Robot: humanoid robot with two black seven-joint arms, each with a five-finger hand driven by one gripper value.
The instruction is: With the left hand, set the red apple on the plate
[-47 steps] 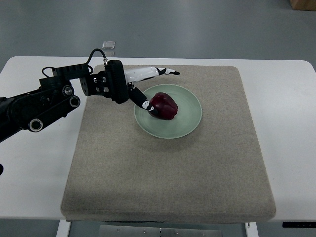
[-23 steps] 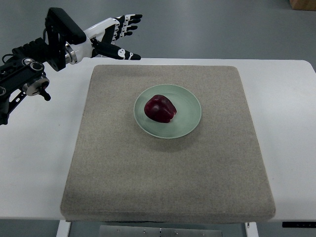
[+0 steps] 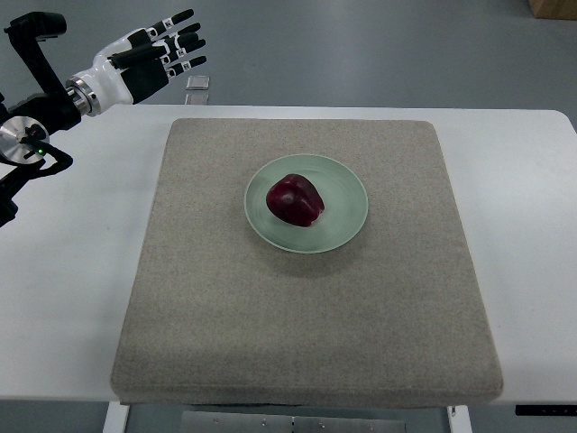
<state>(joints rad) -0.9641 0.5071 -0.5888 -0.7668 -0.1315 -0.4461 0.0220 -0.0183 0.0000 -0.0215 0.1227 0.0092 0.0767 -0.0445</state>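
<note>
Red apple (image 3: 296, 199) lies tilted on plate (image 3: 346, 219) (stem direction unclear).

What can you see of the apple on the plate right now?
The apple is dark red and glossy, with a small highlight on its skin. It lies on the pale green plate, slightly left of the plate's middle, tipped rather than upright. Only the plate touches it; the left hand is far off at the upper left, fingers spread.

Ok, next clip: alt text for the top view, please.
A red apple sits on a green plate on the back half of a beige mat on a white table. The left hand, open and empty, hangs at the upper left corner.
</note>
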